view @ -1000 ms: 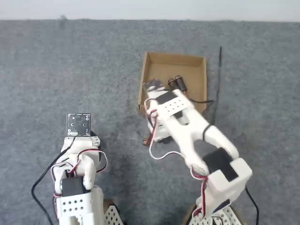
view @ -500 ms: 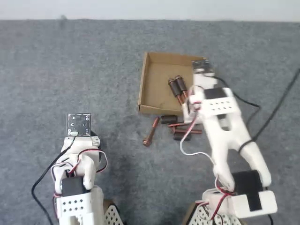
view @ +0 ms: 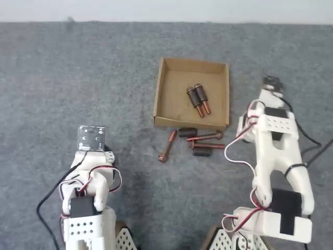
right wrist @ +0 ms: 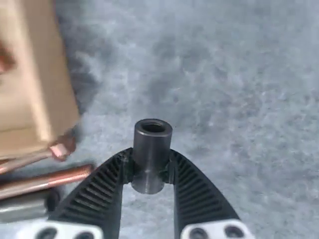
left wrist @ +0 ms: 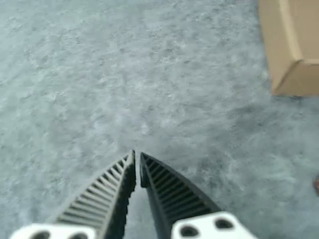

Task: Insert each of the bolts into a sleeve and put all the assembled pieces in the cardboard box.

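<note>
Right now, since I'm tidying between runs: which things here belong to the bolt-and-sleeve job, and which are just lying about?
Job:
brown cardboard box
two sleeved copper bolts inside it
loose copper bolts and black cylindrical sleeves in front of the box
black metal sleeve held in the right gripper

Not the job:
grey carpet
pale wall strip behind

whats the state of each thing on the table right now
brown cardboard box, upright, open-topped
two copper bolts in black sleeves, assembled, lying in the box
loose copper bolts, unsleeved, on the grey carpet
loose black sleeves, empty, on the carpet
right gripper, shut on black cylindrical sleeve
left gripper, shut, empty
</note>
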`<move>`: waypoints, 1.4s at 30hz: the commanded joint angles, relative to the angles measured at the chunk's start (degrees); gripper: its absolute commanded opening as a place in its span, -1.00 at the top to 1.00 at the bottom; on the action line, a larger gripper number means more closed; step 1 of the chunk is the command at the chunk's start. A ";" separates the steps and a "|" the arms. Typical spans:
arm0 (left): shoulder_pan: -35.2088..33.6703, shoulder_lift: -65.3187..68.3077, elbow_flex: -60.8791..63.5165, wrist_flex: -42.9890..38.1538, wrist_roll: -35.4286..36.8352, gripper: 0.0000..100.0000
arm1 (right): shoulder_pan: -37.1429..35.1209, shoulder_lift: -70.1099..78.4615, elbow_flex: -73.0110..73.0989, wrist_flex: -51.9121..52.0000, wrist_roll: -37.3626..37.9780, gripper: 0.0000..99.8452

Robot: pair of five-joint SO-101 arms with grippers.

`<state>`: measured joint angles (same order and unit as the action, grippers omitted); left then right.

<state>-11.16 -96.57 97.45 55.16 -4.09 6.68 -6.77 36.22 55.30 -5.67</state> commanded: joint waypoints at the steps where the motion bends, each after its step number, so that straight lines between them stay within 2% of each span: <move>1: 1.49 -0.79 -0.57 -0.18 0.62 0.98 | 2.68 -3.56 -0.09 -1.80 -0.44 0.99; 6: 5.27 -0.44 -4.44 -0.97 10.11 0.98 | 2.95 -3.47 1.49 -3.03 -0.44 0.99; 16: 19.16 -0.35 -14.20 4.31 11.34 0.98 | 2.59 -3.56 2.20 -5.23 -0.53 0.99; 22: 21.27 0.62 -18.33 6.15 14.42 0.98 | 2.33 -3.56 2.20 -5.23 -0.53 0.99; 25: 21.27 7.21 -22.46 6.15 14.42 0.98 | 2.33 -3.56 2.29 -5.23 -0.53 0.99; 33: 23.38 36.31 -39.52 6.77 14.51 0.98 | 2.59 -3.47 2.29 -5.23 -0.53 0.99; 37: 29.89 44.31 -43.65 9.93 18.11 0.98 | 2.59 -2.51 2.20 -5.32 -0.53 0.99; 42: 40.97 48.35 -44.44 7.65 25.32 0.98 | 2.51 -0.04 0.62 -5.14 -0.44 0.99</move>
<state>24.18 -49.54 55.87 64.75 17.71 9.05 -6.59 38.77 50.99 -5.67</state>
